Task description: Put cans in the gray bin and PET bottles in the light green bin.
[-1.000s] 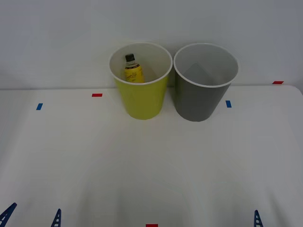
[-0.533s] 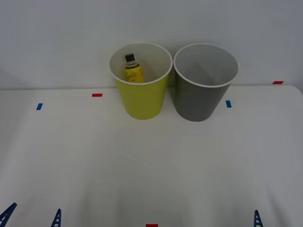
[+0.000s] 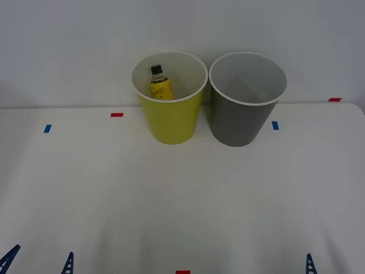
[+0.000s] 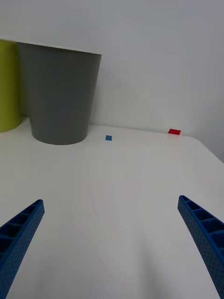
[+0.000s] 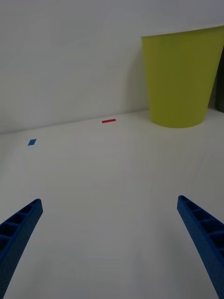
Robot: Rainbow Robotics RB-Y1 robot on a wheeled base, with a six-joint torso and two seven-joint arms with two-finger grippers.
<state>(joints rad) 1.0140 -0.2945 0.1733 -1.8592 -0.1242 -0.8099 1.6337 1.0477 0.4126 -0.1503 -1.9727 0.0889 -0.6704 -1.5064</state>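
table: white top point(image 3: 182, 200), under and ahead of both jaw pairs | tape: red mark point(image 3: 117, 115) and blue mark point(image 3: 47, 128) ahead of left jaws; blue mark point(image 3: 275, 125) and red mark point(image 3: 335, 99) ahead of right jaws; red mark point(image 3: 182, 272) between jaw pairs | wall: plain white point(image 3: 74, 45), far side

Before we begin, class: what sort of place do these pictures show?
Probably a robot test bench, not a home: a plain white table marked with small red and blue tape squares, two round sorting bins, yellow-green and dark gray, and a bare white wall.
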